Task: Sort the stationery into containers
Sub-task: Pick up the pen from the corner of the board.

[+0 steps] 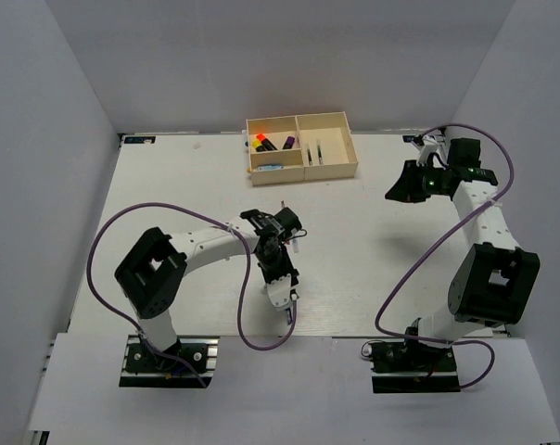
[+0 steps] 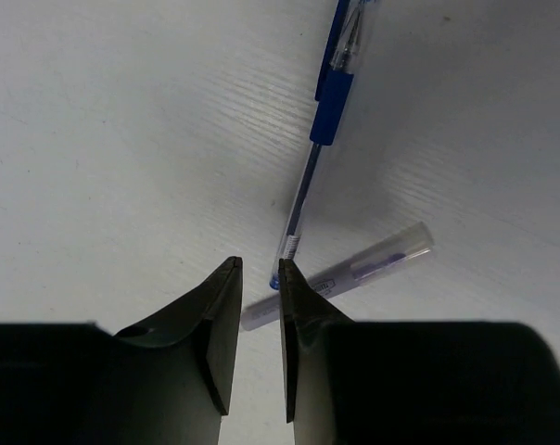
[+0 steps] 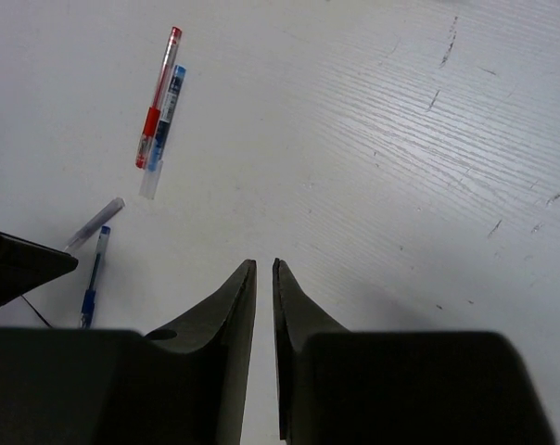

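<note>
Two pens lie just beyond the fingertips of the left gripper (image 2: 259, 263) on the table (image 2: 95, 111): a clear pen (image 2: 354, 269) with purple ink and a blue pen (image 2: 322, 125). The blue pen's tip is touching or just beside the clear barrel. The jaws stand a narrow gap apart and hold nothing. The clear pen's near end shows in that gap, while its barrel runs off sideways beneath the finger on the right of the wrist view.

That, I judge, is the trouble with this pick — the barrel lies along the closing direction, so the fingers would catch only its end or slide over it. It would be better to spread the jaws wider and turn the wrist roughly a quarter turn so the fingers straddle the barrel. The grip should also shift toward the barrel's middle, away from the blue pen, so that only one pen comes up. Then come down until the tips nearly meet the table and close gently — a smooth round barrel probably rolls if caught off-centre.

The tray (image 1: 317, 174) sits well apart at the far edge. Thin pens are already in its larger compartment, which looks like the right home for this one.

The right gripper (image 3: 263, 263) hangs over the table with its jaws all but pressed together, pinching nothing. A red pen (image 3: 159, 93) lies farther off in its view.
</note>
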